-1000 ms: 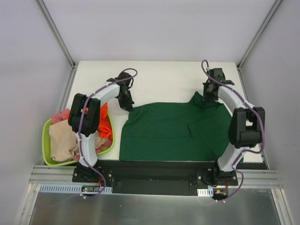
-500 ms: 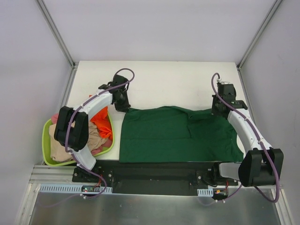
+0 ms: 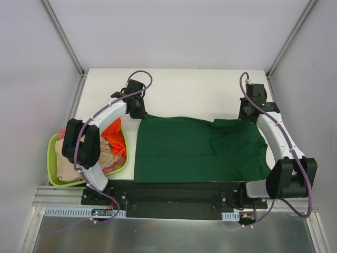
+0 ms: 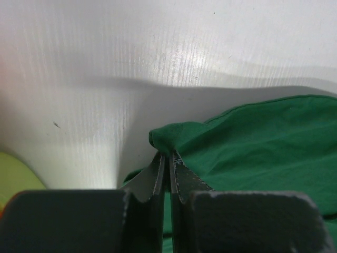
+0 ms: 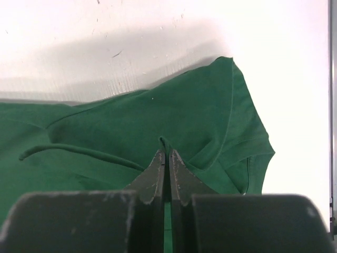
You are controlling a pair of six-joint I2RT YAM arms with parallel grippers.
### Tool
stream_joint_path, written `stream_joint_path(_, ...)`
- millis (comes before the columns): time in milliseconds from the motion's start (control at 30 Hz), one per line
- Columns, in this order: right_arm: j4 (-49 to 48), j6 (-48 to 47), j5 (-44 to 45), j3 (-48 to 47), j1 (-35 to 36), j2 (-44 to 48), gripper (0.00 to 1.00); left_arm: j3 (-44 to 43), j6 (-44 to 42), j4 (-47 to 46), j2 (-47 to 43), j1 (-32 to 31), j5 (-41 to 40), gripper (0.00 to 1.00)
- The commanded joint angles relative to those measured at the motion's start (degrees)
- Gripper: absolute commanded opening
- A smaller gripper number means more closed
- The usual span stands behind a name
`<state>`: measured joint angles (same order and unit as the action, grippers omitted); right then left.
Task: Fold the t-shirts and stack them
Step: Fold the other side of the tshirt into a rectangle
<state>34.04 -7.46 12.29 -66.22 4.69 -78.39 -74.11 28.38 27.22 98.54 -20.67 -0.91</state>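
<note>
left tool [image 4: 167,154] clamped on dark green t-shirt [image 3: 195,150] corner, right tool [image 5: 166,152] clamped likewise

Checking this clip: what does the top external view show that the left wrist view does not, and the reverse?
Only top external: the whole dark green t-shirt spread on the table, the right gripper at its far right corner, and an orange shirt and a beige shirt in the lime basket. Only left wrist: close up, the left gripper with jaws closed on a small bunched tuck of green cloth. Both: the green shirt, the white table, part of the basket, the left gripper.
</note>
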Motion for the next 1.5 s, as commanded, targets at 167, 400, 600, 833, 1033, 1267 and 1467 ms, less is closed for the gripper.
stream_joint_path(167, 6.6, 1.4, -1.0, 2.2, -0.4, 5.8, 0.01, 8.1, 0.0, -4.2, -6.1, -0.6, 2.8, 0.00)
stream_joint_path(400, 11.1, 1.6, 0.9, 4.8, -2.1, 12.0, 0.02, 17.6, 1.3, -9.3, -14.7, -1.5, 4.3, 0.00)
stream_joint_path(600, 13.3, 2.1, -1.0, 6.4, -4.1, 15.8, 0.03, 23.9, 3.0, -12.4, -20.2, -3.2, 4.1, 0.00)
stream_joint_path(833, 16.1, 2.2, 0.0, 7.9, -6.7, 17.6, 0.04, 29.9, 5.1, -13.5, -25.8, -3.5, 3.1, 0.00)
stream_joint_path(1033, 16.8, 2.5, -0.8, 9.2, -6.9, 19.5, 0.04, 33.3, 7.0, -15.1, -28.4, -4.0, 5.1, 0.00)
stream_joint_path(1267, 20.6, 4.5, 2.6, 9.5, -7.1, 20.7, 0.05, 35.8, 7.4, -15.2, -30.1, -4.8, 5.3, 0.00)
stream_joint_path(1467, 22.5, 6.3, 4.3, 10.1, -7.3, 22.3, 0.06, 37.3, 8.2, -15.4, -31.1, -5.6, 5.9, 0.00)
